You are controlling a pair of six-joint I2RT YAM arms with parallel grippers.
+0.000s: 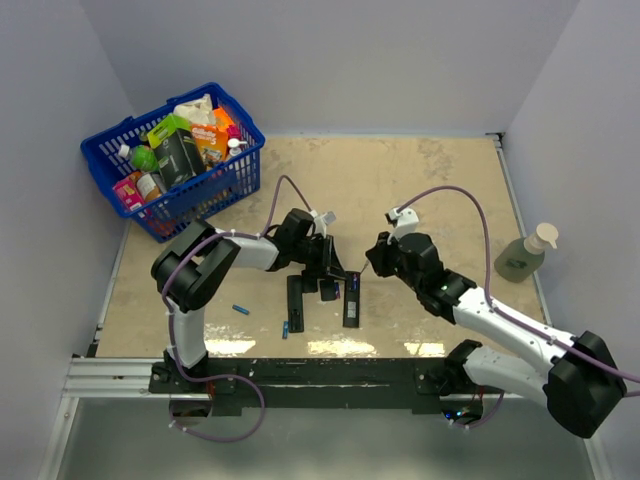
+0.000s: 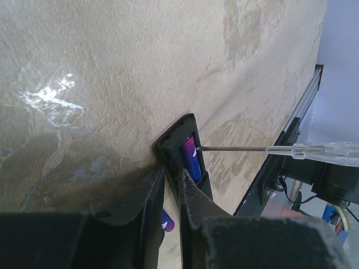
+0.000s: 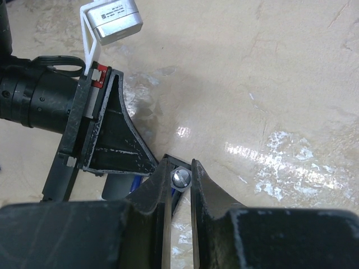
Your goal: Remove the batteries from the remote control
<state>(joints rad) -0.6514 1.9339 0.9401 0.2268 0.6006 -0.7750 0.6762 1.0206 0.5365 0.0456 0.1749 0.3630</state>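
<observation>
Closest in, the left gripper point(image 2: 171, 193) pinches the open remote point(image 2: 168, 147) by its edge, while the right gripper point(image 3: 180, 185) clamps a screwdriver point(image 2: 314, 151), its tip at a purple battery point(image 2: 190, 157) still seated inside. Three batteries point(image 1: 241, 309) already lie loose on the table point(image 1: 420, 190), so at least this one remains.

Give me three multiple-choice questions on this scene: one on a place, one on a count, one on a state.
1. Where does the basket stand? A. far left corner B. right edge C. near edge
2. How many batteries lie loose on the table? A. none B. three C. five
3. The right gripper is: A. open B. shut on a screwdriver C. shut on a battery
Answers: 1 A, it sits at the back left; 2 B, two blue ones and a purple-and-blue one; 3 B, it clamps the handle.
</observation>
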